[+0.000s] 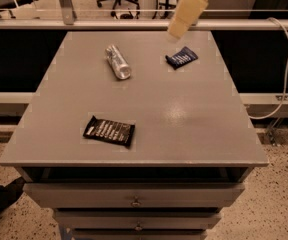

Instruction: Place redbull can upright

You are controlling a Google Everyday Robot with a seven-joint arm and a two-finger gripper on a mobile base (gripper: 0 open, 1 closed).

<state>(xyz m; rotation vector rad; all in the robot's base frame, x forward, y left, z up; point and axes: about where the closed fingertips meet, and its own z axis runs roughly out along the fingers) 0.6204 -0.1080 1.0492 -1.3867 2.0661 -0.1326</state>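
Note:
The redbull can (118, 61), a slim silver can, lies on its side on the far left part of the grey table (184, 114), with its shiny end toward me. My gripper (177, 30) is the lower tip of a cream-coloured arm that hangs over the table's far edge. It is to the right of the can, well apart from it, and high above the table, near a blue wrapper.
A blue snack wrapper (181, 57) lies at the far right of the table. A black wrapper (109, 131) lies at the near left. Drawers (134, 201) are under the tabletop. A rail (84, 25) runs behind the table. A white cable (284, 59) hangs at the right.

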